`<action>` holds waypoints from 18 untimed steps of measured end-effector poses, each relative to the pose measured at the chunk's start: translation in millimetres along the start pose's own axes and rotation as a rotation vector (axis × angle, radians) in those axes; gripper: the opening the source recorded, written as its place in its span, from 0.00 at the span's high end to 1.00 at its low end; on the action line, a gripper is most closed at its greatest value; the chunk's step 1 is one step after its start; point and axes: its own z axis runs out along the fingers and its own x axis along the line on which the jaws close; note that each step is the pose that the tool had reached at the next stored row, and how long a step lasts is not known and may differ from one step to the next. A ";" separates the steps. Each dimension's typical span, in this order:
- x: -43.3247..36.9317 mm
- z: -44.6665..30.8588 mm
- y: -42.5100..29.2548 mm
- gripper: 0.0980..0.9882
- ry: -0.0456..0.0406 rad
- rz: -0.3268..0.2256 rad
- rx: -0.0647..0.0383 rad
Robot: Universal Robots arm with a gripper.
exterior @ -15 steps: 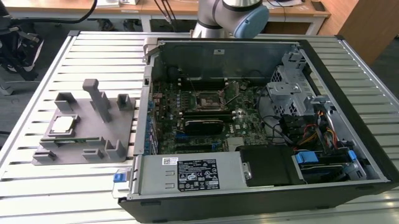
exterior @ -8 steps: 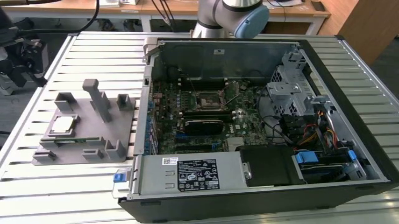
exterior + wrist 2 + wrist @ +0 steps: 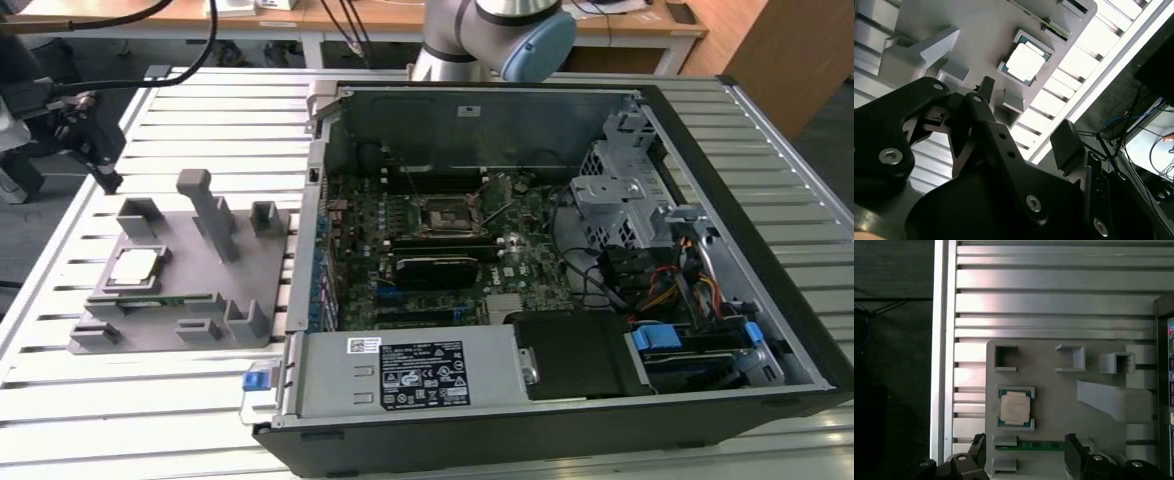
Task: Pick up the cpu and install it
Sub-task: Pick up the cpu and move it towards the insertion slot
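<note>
The cpu (image 3: 136, 266), a small square chip with a shiny metal top, lies flat in a pocket of the grey plastic fixture block (image 3: 254, 290) on the slatted table, at the exterior view's left. Both wrist views show the cpu (image 3: 1025, 62) (image 3: 1015, 407) seated in its recess. My gripper (image 3: 100, 165) hangs above and behind the fixture, apart from the chip. Its two black fingers (image 3: 1074, 452) stand wide apart in both wrist views with nothing between them, so the gripper (image 3: 1026, 452) (image 3: 1026, 115) is open. The black socket (image 3: 443, 213) sits on the motherboard inside the open computer case.
The open computer case (image 3: 747, 180) takes up the exterior view's middle and right, with a drive cage (image 3: 621, 190), cables and power supply (image 3: 414, 375) inside. Tall posts (image 3: 200, 200) rise from the fixture. A green memory stick (image 3: 1039, 445) lies in a slot beside the cpu. The table edge (image 3: 939, 365) runs close by.
</note>
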 end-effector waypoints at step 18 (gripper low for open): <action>1.4 31.9 -1.7 0.35 0.0020 -0.051 0.001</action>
